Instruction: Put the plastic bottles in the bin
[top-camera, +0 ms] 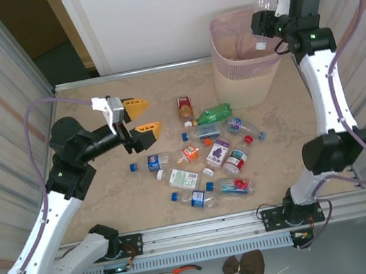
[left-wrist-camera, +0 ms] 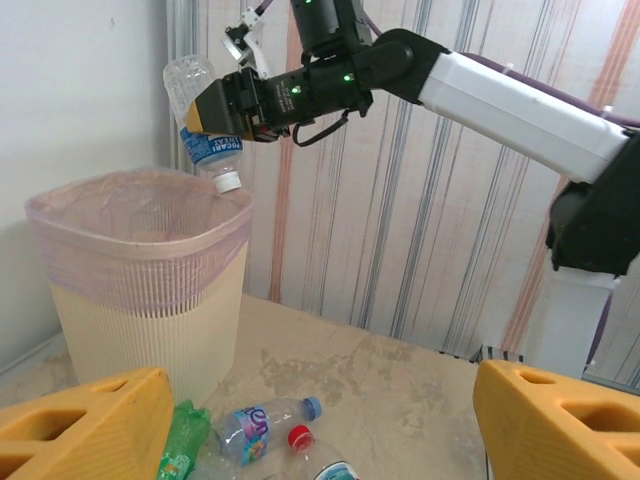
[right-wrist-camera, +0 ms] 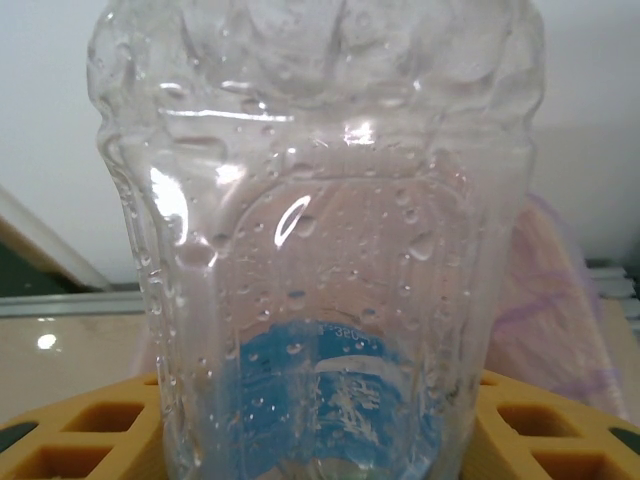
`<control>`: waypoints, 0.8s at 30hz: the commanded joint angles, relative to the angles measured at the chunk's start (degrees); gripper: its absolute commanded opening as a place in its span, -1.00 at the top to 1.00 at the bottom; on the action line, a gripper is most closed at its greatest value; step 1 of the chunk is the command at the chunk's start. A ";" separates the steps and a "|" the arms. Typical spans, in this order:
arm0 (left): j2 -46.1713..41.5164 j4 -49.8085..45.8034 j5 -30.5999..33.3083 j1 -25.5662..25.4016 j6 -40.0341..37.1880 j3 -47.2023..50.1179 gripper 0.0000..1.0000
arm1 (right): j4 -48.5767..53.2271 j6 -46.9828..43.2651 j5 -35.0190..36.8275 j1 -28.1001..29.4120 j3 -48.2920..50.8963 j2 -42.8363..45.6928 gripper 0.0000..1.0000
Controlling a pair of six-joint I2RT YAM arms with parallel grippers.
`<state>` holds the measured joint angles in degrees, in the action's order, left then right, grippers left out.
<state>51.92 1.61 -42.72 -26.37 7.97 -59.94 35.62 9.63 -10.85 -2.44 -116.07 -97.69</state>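
Jaws of right gripper (top-camera: 264, 26) closed around clear, blue-labelled plastic bottle (left-wrist-camera: 195, 90), held cap-down just above the rim of the pink-lined bin (left-wrist-camera: 150, 320) at the far right of the table (top-camera: 271, 115). Jaws of left gripper (top-camera: 143, 118) spread wide, holding nothing, hovering over the table's left side. Other plastic bottles (top-camera: 218, 152) scattered mid-table, the nearest just beside the bin's foot.
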 commanded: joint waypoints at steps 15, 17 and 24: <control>0.86 -0.09 3.58 -0.21 -0.64 2.50 -0.57 | 25.07 -4.24 11.19 0.70 -20.17 -21.70 -0.12; 0.49 -0.14 3.98 -0.03 -0.76 2.77 -0.58 | 26.19 -4.68 11.30 0.93 -20.36 -23.13 -0.13; 0.49 -0.97 4.12 0.22 -1.00 2.55 -0.58 | 31.00 -5.19 11.85 1.61 -23.57 -28.53 -0.20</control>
<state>53.30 1.02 -39.20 -26.37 7.73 -57.45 61.30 5.28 0.56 -1.19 -138.47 -122.50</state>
